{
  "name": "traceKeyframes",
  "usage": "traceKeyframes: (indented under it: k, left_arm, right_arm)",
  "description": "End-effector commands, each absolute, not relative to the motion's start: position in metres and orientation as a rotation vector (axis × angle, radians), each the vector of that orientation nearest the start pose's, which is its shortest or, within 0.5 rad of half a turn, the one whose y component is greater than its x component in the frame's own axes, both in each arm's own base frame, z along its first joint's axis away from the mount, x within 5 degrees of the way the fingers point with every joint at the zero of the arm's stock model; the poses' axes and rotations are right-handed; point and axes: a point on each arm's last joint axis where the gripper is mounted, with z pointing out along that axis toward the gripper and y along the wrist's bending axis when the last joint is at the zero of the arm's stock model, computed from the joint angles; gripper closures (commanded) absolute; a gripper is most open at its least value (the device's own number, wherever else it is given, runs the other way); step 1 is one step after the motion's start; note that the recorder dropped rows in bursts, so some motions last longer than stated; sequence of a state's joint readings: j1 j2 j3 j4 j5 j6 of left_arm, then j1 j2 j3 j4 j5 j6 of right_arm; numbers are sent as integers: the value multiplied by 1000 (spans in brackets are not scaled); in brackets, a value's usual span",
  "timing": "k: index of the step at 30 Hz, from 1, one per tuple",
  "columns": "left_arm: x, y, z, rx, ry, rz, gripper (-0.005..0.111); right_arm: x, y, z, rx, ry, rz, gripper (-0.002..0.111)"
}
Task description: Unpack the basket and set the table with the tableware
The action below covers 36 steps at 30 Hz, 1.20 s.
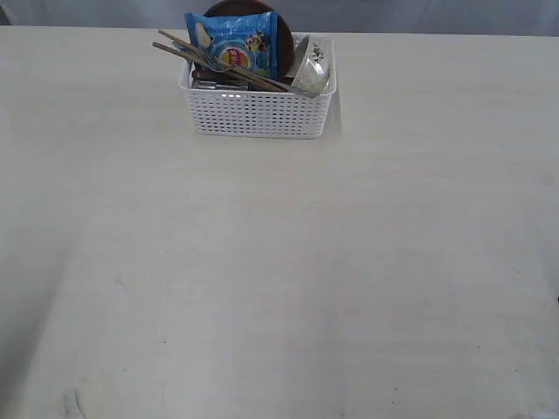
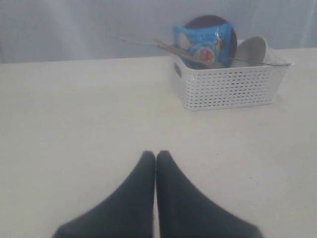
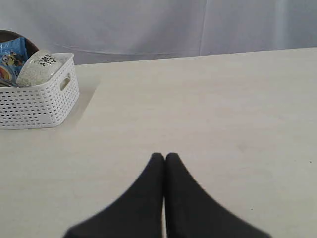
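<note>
Cream table (image 1: 279, 288) has basket (image 1: 259, 113) at its far edge, packed with bowl (image 1: 313, 65), chopsticks (image 1: 218, 61), plate (image 1: 285, 35) and blue chip bag (image 1: 236, 44) with an unreadable logo, well apart from left gripper (image 2: 156, 156) and right gripper (image 3: 165, 157), the 2 both pressed together, empty.

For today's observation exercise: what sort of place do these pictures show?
Probably a staged test setup, not a home: a wide cream table, a plain pale curtain behind it, and a white basket packed with tableware and a blue chip bag.
</note>
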<state>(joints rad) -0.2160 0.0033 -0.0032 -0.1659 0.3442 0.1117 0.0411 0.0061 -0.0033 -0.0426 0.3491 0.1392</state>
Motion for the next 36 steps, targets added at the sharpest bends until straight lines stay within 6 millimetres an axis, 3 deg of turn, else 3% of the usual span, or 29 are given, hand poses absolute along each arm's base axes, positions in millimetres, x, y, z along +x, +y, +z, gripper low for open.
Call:
traceKeyframes:
  k: [1,7,19,27,31,36]
  left_arm:
    - [51,-17,183,200,1816,-239,107]
    - [51,-17,183,200,1816,-239,107]
    - [51,-17,183,200,1816,-239,107]
    - [51,-17,183,200,1816,-239,107]
    - [51,-17,183,200,1816,-239,107]
    - [51,-17,183,200,1816,-239,107]
  right_arm:
    - [54,1,183,48,1824,73,109]
    - [56,1,192,45,1715,86,109]
    - [53,3,228,20,1317,115,109]
    - [41,4,257,21,987,172,109]
    - [35,3,284,25,995,172,109]
    - [25,3,336,-6,1041,102,109]
